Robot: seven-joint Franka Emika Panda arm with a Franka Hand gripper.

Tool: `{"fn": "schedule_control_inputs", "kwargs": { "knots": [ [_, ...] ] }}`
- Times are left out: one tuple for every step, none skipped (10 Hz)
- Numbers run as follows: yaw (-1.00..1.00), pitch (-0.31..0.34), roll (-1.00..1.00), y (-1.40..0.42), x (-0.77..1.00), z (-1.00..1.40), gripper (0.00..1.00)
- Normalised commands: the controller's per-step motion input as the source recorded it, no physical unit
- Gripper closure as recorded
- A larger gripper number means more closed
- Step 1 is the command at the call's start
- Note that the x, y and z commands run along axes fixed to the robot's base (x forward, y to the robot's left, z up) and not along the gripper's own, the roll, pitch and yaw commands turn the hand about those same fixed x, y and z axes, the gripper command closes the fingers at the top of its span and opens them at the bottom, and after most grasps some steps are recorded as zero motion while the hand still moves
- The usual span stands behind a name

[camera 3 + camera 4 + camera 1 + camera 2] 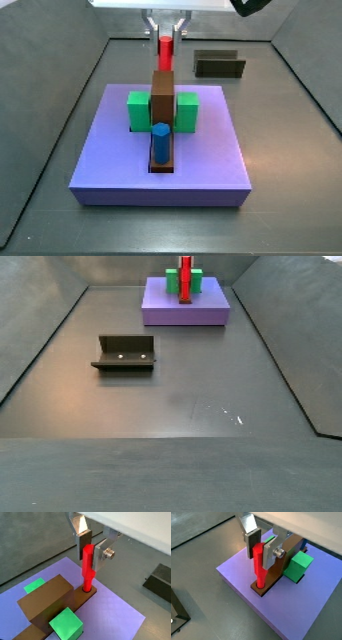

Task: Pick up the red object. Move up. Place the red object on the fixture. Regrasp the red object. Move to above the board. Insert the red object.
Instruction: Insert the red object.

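Observation:
The red object [87, 569] stands upright with its lower end in a hole at the end of the brown bar [50, 599] on the purple board [113, 612]. My gripper [89, 554] is shut on the peg's upper part, one finger on each side, in both wrist views [259, 554]. In a side view the gripper [166, 38] holds the red object [166, 50] over the far end of the bar [163, 95]. The blue cylinder [160, 142] stands at the bar's other end. The fixture [124, 353] stands empty on the floor, apart from the board [167, 311].
Green blocks [139, 108] [187, 108] flank the brown bar on the board. The fixture also shows as a dark box behind the board [219, 65]. Grey walls enclose the dark floor [201, 406].

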Motion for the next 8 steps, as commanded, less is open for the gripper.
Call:
{"fn": "schedule_control_inputs", "kwargs": {
  "knots": [
    [0.07, 0.0, 0.02, 0.0, 0.0, -0.26, 1.0],
    [0.06, 0.0, 0.02, 0.0, 0.13, -0.35, 1.0],
    [0.05, 0.0, 0.02, 0.0, 0.15, -0.42, 1.0],
    [0.01, 0.0, 0.0, 0.0, 0.2, -0.45, 1.0],
    [0.0, 0.003, 0.07, 0.0, 0.19, -0.45, 1.0],
    [0.02, 0.011, 0.21, 0.04, 0.02, -0.49, 1.0],
    [0.06, 0.009, 0.27, 0.04, 0.0, -0.44, 1.0],
    [0.0, 0.05, 0.27, 0.0, 0.0, -0.26, 1.0]
  ]
}}
